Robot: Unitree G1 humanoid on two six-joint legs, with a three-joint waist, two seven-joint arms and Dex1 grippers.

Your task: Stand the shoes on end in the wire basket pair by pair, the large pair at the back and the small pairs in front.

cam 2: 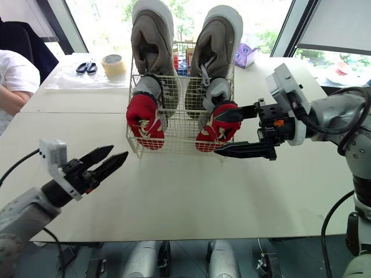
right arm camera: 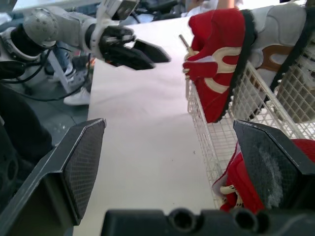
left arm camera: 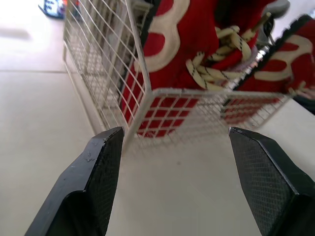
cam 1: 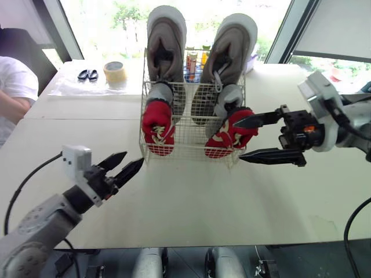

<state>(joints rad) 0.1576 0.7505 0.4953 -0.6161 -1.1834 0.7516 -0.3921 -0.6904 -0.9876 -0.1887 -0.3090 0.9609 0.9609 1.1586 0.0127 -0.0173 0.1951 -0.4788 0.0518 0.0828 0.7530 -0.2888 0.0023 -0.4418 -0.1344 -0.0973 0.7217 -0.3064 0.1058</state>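
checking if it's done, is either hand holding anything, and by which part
Nothing is held: the left hand and the right hand are both open and empty.

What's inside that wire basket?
A large brown pair stands at the back, a small grey pair before it, a red pair in front. The grey pair is mostly covered.

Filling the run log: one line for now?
white wire basket: loaded | left pincer: open, empty | right pincer: open by small red shoe

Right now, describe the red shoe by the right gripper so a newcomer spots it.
Find the white wire basket on the table. Its front row holds a left red shoe and a right red shoe; yours is the right one, tilted, beside the open right gripper.
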